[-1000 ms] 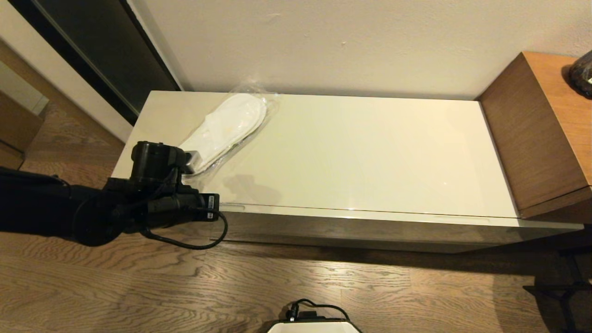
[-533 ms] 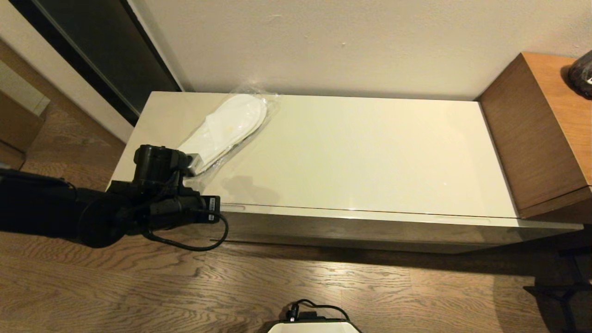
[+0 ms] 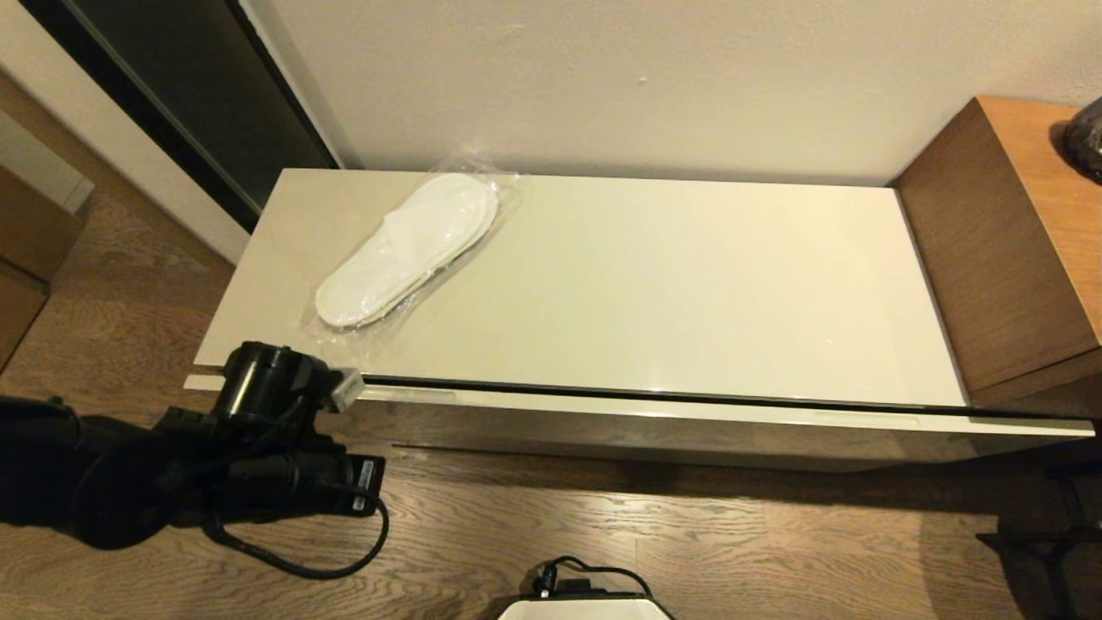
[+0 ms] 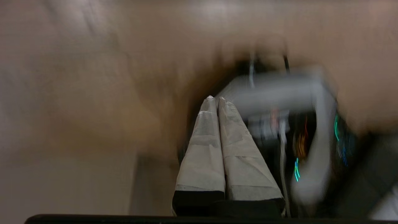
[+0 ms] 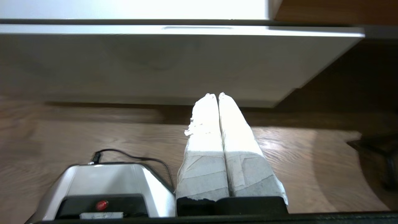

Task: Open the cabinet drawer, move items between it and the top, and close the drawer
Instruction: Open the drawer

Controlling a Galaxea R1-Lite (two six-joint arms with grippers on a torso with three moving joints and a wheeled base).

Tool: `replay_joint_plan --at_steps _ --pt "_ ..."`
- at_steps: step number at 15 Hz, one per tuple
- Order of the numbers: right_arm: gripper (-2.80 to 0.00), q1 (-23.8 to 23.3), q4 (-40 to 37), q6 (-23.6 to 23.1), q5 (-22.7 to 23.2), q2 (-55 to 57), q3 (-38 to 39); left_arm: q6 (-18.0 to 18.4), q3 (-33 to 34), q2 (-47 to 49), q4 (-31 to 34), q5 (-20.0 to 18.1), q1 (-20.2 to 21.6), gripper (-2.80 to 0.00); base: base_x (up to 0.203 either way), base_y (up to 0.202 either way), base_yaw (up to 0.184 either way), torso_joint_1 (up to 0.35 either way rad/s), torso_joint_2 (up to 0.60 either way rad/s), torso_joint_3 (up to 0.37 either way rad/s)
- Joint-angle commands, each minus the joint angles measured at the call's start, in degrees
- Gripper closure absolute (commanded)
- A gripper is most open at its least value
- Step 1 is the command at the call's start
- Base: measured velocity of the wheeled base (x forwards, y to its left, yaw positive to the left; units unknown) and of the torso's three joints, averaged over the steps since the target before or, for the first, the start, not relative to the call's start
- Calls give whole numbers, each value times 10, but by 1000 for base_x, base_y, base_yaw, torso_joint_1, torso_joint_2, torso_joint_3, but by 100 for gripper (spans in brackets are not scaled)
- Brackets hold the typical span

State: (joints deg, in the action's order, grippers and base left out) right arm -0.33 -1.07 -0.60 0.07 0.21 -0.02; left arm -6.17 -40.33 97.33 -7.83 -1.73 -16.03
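Left gripper: its two taped fingers are pressed flat together, with nothing between them. In the head view only the black wrist body shows, at the left end of the cabinet's front edge, below the top and over the wooden floor; the fingers themselves are hidden there. The wrist picture is smeared, so I cannot tell what the fingertips touch.

Right gripper: parked low in front of the cabinet, fingers closed against each other and empty, pointing toward the drawer front above the floor. It does not show in the head view.

Drawer: pulled out a little; a thin dark gap runs along the whole width between its front panel and the edge of the top. Its inside cannot be seen. From the right wrist, the front panel shows as a wide glossy face.

Top: long, glossy, cream.

Slippers: a white pair in clear plastic wrap, lying flat and diagonally on the left part of the top, toes toward the wall, heels near the front edge and just beyond the left wrist.

Wooden unit: taller, brown, touching the cabinet's right end.

Floor: brown wood planks.
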Motion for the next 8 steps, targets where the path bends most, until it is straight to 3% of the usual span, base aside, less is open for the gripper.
replay_joint_plan --at_steps 1,5,8 --pt "0 -1 0 0 0 0 1 -1 15 -38 4 -12 0 0 0 0 0 0 0 0" --pt "0 -1 -1 0 0 0 1 -15 5 -122 67 -58 1 0 0 0 0 0 0 0" --pt "0 -1 -1 0 0 0 1 -26 -80 -45 35 -46 2 0 0 0 0 0 0 0"
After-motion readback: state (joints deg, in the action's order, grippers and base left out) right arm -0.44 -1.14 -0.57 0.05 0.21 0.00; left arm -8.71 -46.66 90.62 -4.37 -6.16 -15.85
